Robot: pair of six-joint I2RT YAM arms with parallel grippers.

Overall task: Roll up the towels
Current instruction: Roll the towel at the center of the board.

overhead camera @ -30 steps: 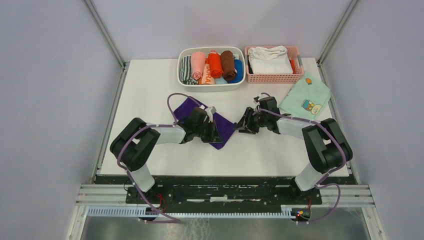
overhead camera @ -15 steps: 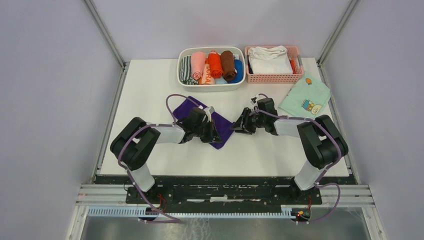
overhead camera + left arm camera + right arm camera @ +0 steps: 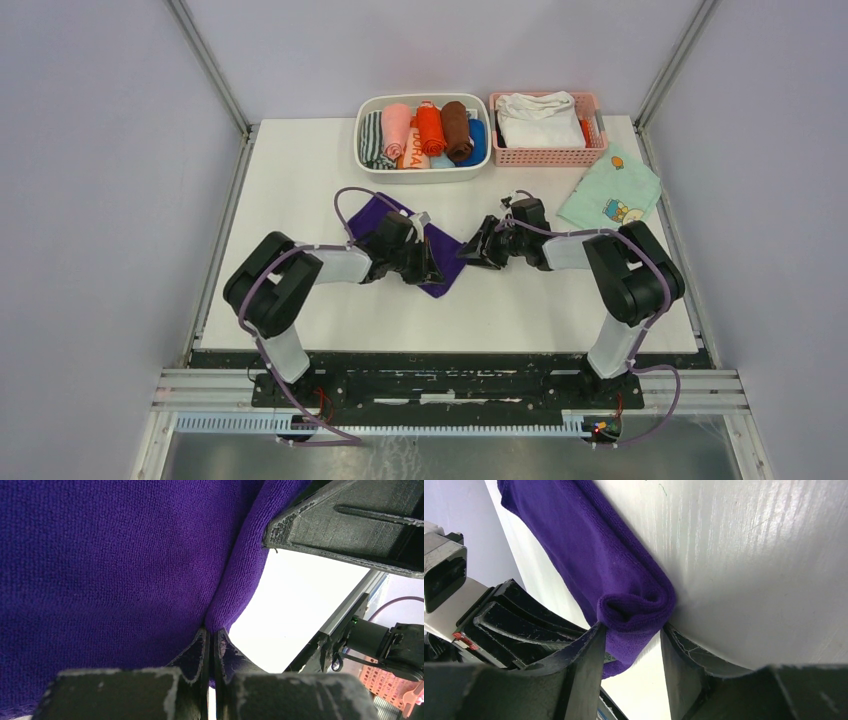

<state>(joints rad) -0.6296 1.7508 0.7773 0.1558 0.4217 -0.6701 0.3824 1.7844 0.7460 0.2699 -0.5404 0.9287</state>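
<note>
Right wrist view: the right end effector sits spread around the purple towel's rolled edge on the bench. The left end effector pinches a fold. Advance both evenly for a tight roll.

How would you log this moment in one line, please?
left hand: shut on purple towel | right hand: open, flanking its rolled end

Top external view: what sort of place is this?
Probably a lab robot test cell: bare white table, plain grey panel walls on aluminium framing, two arms bolted to a rail.
</note>
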